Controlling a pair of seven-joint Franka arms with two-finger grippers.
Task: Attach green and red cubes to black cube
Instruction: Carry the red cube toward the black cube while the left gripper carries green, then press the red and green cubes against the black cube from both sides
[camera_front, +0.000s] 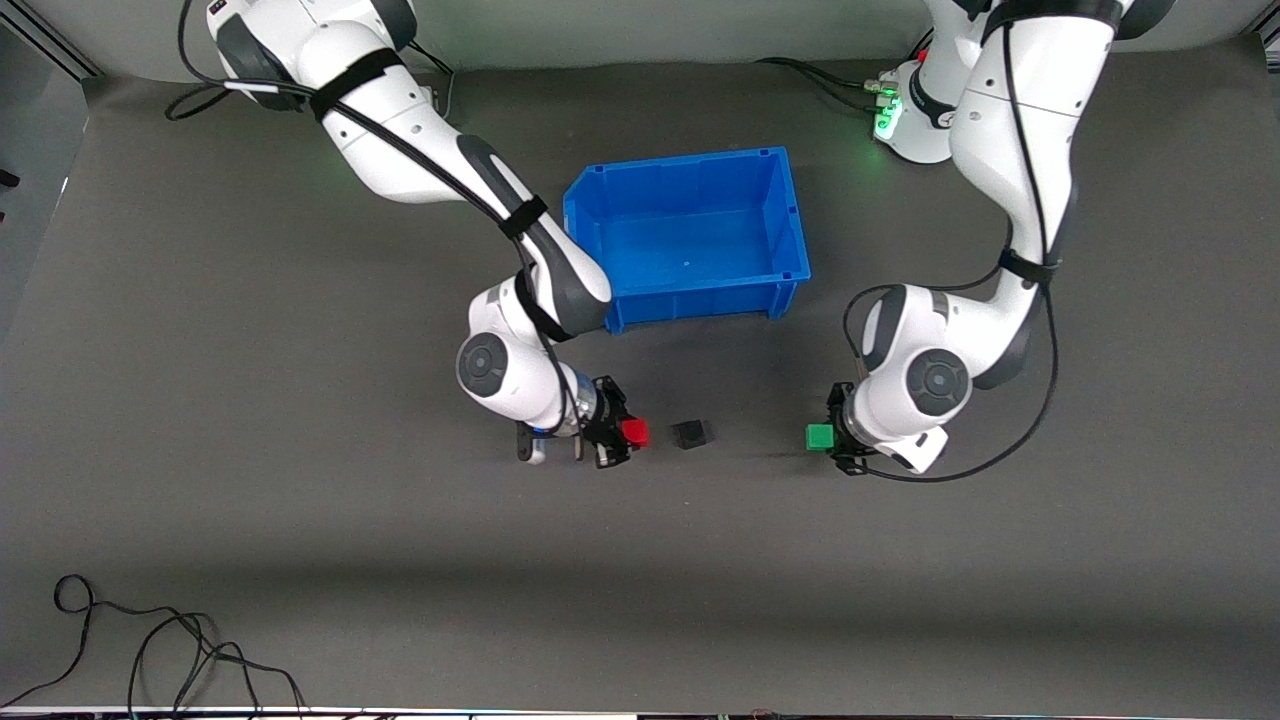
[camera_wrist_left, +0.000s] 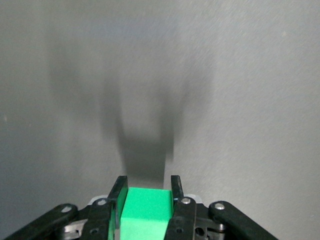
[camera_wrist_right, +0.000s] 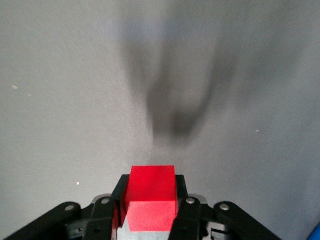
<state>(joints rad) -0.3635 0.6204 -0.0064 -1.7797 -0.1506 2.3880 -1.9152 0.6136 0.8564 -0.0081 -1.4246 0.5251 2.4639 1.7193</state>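
The black cube (camera_front: 689, 433) rests on the grey mat, nearer to the front camera than the blue bin. My right gripper (camera_front: 628, 434) is shut on the red cube (camera_front: 635, 432) (camera_wrist_right: 150, 192), held just beside the black cube toward the right arm's end of the table, with a small gap between them. My left gripper (camera_front: 830, 438) is shut on the green cube (camera_front: 820, 437) (camera_wrist_left: 146, 210), held farther off toward the left arm's end. Both wrist views show only their own cube between the fingers and bare mat, save for a bit of the blue bin at the edge of the right one; the black cube is out of those views.
An empty blue bin (camera_front: 786, 215) stands at the middle of the mat, farther from the front camera than the cubes. Loose black cable (camera_front: 150, 640) lies at the near edge toward the right arm's end.
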